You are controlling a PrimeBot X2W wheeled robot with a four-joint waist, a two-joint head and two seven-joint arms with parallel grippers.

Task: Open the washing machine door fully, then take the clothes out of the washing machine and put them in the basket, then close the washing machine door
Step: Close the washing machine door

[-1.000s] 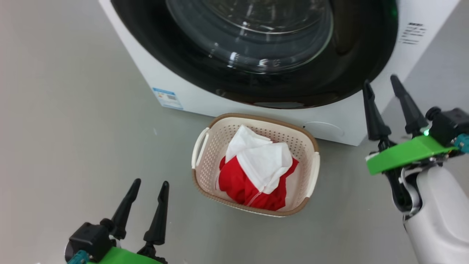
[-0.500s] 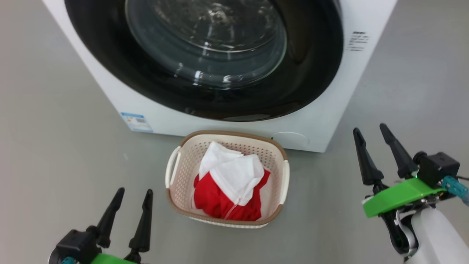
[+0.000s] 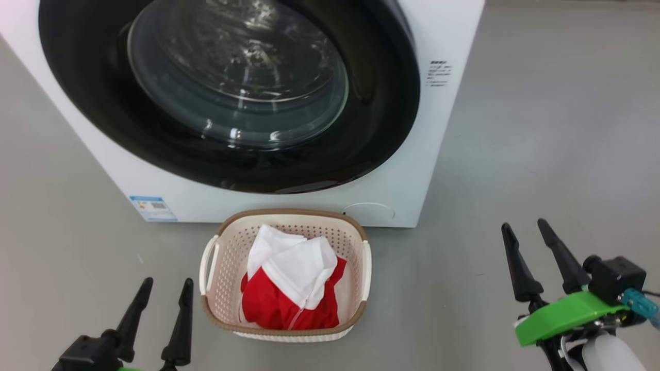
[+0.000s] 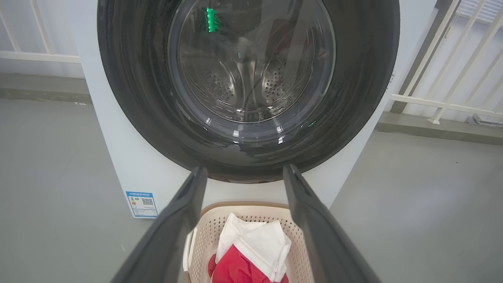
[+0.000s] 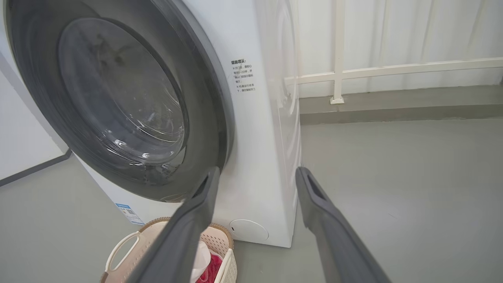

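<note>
The white washing machine (image 3: 448, 31) stands ahead with its round black-ringed door (image 3: 232, 93) shut flush against the front; through the glass the steel drum (image 4: 251, 78) shows bare. The cream basket (image 3: 286, 219) sits on the floor just before the machine, holding red and white clothes (image 3: 291, 286). My left gripper (image 3: 166, 282) hangs open at the lower left, left of the basket, nothing between its fingers. My right gripper (image 3: 523, 224) is open at the lower right, well right of the basket and clear of the machine.
Grey floor (image 3: 541, 154) stretches wide to the right of the machine and around the basket. A white railing (image 5: 393, 68) and a pale wall stand behind. A blue label (image 3: 152, 207) marks the machine's lower left front corner.
The head view has shifted, so machine and basket sit further left and lower. Relative to the machine, my right gripper has drawn back and down from its front right corner. Both grippers stay open.
</note>
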